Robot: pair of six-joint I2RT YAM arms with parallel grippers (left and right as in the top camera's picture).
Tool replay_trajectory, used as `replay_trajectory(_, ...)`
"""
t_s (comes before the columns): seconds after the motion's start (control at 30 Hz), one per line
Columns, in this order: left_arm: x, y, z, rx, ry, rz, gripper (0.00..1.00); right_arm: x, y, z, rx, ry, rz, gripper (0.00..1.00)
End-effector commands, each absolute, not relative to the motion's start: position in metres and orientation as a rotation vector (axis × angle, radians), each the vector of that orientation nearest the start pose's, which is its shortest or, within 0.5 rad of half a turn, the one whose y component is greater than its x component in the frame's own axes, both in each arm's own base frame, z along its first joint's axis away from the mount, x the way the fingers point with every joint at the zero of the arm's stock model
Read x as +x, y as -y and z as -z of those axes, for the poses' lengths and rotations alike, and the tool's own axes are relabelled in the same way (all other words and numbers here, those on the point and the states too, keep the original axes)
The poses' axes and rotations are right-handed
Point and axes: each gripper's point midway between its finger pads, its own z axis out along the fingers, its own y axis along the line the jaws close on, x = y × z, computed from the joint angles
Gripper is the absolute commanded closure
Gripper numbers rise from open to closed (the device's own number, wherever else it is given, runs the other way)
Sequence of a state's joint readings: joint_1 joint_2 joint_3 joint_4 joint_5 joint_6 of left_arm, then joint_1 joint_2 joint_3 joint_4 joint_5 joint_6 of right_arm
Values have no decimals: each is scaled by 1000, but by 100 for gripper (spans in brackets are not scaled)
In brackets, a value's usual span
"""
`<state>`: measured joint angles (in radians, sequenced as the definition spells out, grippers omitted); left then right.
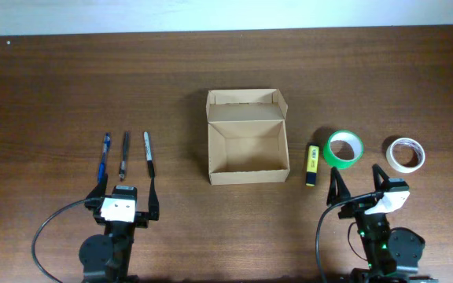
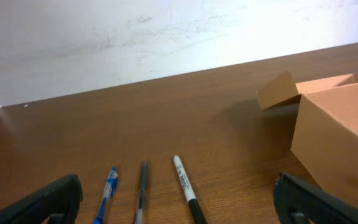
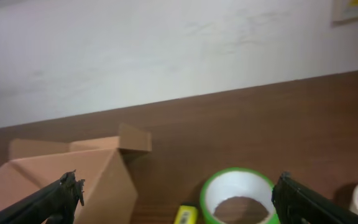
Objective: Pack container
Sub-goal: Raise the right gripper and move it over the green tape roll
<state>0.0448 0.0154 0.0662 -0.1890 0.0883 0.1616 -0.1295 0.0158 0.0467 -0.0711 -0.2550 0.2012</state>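
Container (image 1: 246, 153) sits mid-bench, flap lid folded back on its 12 o'clock side. Inside is bare cardboard, so nothing is packed yet.

Loose items, all on the bench (image 1: 53, 94):
- 9 o'clock of the box, well apart from it: blue pen (image 1: 104, 156), dark pen (image 1: 124, 155), black marker (image 1: 148, 153), lying parallel, not touching.
- 3 o'clock, just beside the box wall: yellow highlighter (image 1: 311, 165).
- further out at 3 o'clock: green tape roll (image 1: 328, 148), then white tape roll (image 1: 391, 156), apart from each other.

Left hand (image 1: 127, 185) is at 6 o'clock of the pens, fingers spread wide, holding nothing. Right hand (image 1: 355, 174) is at 6 o'clock of the green roll, also spread wide and holding nothing. Both wrist views confirm this: fingers at the frame edges, nothing between them.

My read: task is at the start. If all six items go in, all six are left, then probably closing the flap. Sensible split is left arm on pens and marker, right arm on highlighter and tapes. Pens lie flat, so they will likely need a low pinch.
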Motion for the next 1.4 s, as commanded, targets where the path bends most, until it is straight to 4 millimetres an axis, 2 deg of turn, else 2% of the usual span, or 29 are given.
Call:
replay_trajectory(0.0, 241, 3, -155, 169, -1695, -96, 1, 225, -28, -240, -71, -1505, -266, 1)
replay_trajectory(0.17, 241, 3, -155, 169, -1695, -96, 1, 188, -39, -293, -159, -1554, -227, 1)
replay_trajectory(0.3, 241, 3, -155, 169, -1695, -96, 1, 157, -54, -316, -212, -1625, -283, 1)
replay_trajectory(0.47, 241, 3, -155, 169, -1695, -96, 1, 131, -69, -324, -246, -1729, -373, 1)
replay_trajectory(0.6, 241, 3, -155, 169, -1695, -96, 1, 123, -71, -322, -284, -1781, -358, 1)
replay_trajectory(0.7, 241, 5, -155, 179, -1692, -82, 1, 117, -72, -329, -313, -1790, -336, 1)
replay_trajectory(0.77, 241, 16, -158, 225, -1675, -31, 1, 113, -72, -335, -345, -1791, -308, 1)
replay_trajectory(0.87, 235, 43, -170, 341, -1618, 96, 1, 105, -66, -342, -363, -1827, -233, 1)
replay_trajectory(0.9, 233, 46, -175, 336, -1614, 126, 1, 101, -62, -343, -356, -1850, -206, 1)
replay_trajectory(1.0, 225, 46, -206, 273, -1603, 183, 1, 91, -54, -351, -326, -1921, -157, 1)
replay_trajectory(1.07, 218, 46, -235, 274, -1574, 173, 1, 87, -52, -362, -316, -1944, -150, 1)
replay_trajectory(1.2, 201, 46, -308, 290, -1498, 146, 1, 83, -53, -392, -316, -1935, -148, 1)
replay_trajectory(1.37, 184, 49, -396, 302, -1457, 148, 1, 77, -54, -439, -327, -1837, -117, 1)
